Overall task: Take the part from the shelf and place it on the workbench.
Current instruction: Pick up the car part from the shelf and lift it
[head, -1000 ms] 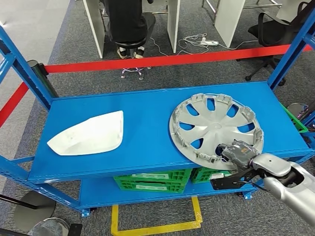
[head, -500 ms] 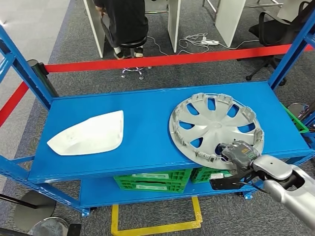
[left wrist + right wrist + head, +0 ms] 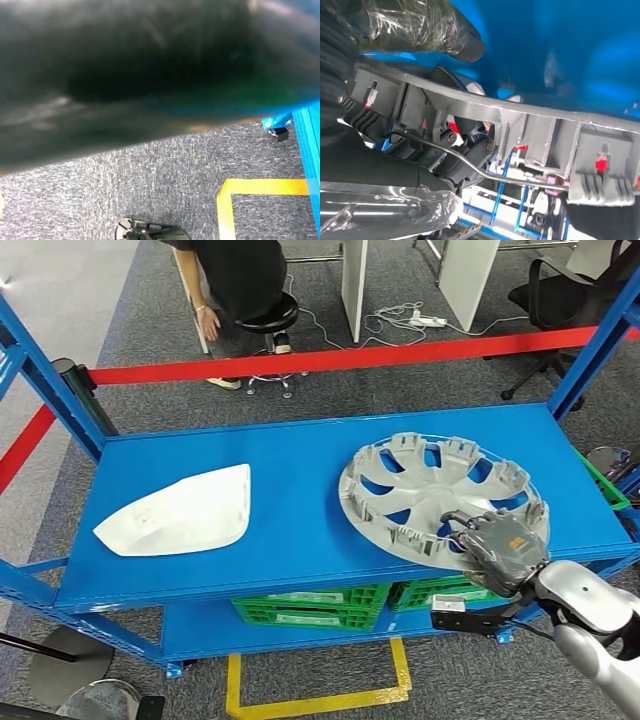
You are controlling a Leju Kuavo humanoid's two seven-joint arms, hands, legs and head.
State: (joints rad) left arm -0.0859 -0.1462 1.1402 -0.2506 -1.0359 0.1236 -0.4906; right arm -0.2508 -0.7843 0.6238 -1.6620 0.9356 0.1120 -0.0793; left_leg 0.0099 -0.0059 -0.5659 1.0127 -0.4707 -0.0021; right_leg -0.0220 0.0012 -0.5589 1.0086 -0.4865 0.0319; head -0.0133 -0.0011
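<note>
Gripping the round silver plastic wheel cover (image 3: 438, 496) at its near rim, the right hand (image 3: 501, 551) holds it tilted above the blue metal shelf (image 3: 302, 500), right of frame.
White curved panel (image 3: 180, 513) lies left; green crates (image 3: 317, 607) below hold flat items, unclear. Left hand's state cannot be told.

The shelf (image 3: 302, 500) was bright blue. On it the wheel cover (image 3: 423, 495) was silver-grey, and the curved panel (image 3: 181, 515) was white. The right hand (image 3: 502, 550) was dark grey. Green crates (image 3: 309, 608) sat below, over grey carpet (image 3: 317, 675) with yellow floor tape (image 3: 317, 702); the barrier tape (image 3: 340, 360) was red.
</note>
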